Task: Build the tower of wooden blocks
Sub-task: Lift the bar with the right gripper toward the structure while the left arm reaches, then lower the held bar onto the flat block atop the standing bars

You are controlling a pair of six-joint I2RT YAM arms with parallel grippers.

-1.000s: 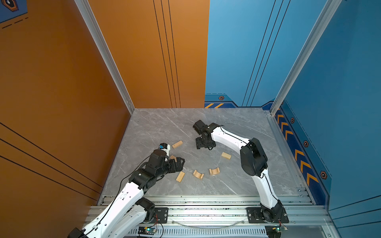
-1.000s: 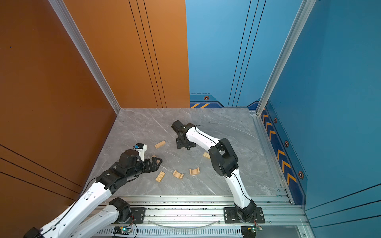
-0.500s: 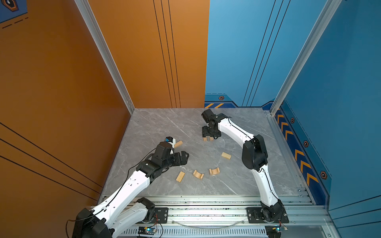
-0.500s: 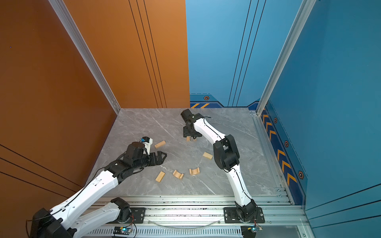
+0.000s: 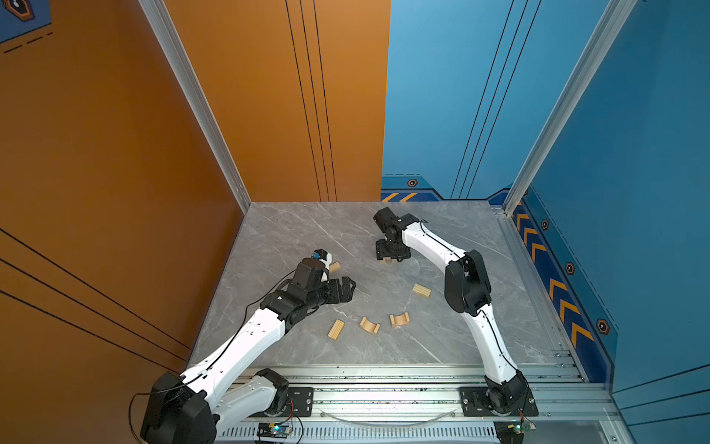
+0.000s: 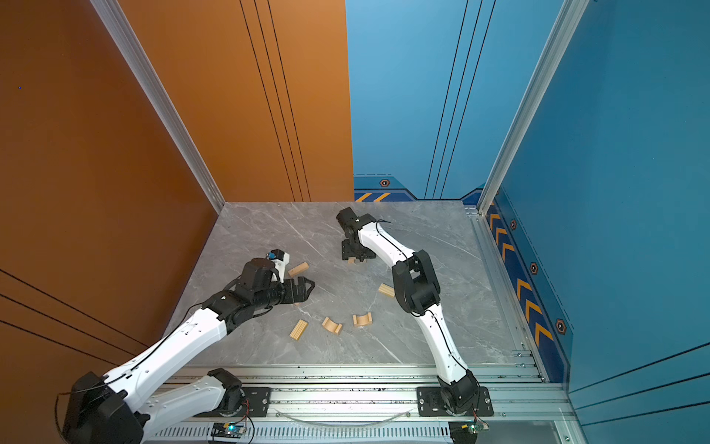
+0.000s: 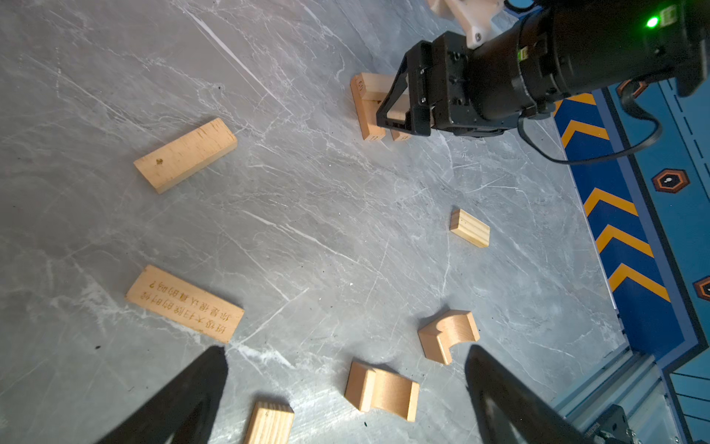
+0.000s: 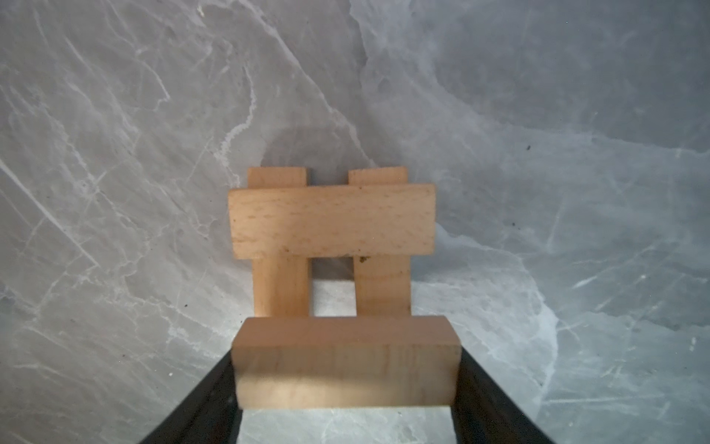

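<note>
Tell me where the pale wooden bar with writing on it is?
In the left wrist view, the lettered bar lies on the grey table, just beyond the left gripper, near a plain wooden bar.

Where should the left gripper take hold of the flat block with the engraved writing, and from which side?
Pinch the engraved block across its narrow width at mid-length, coming straight down from above. It lies flat on the table, so the top can't be pinched. Its long sides are parallel and close together, and no other block touches it. The open left gripper hangs nearest.
</note>
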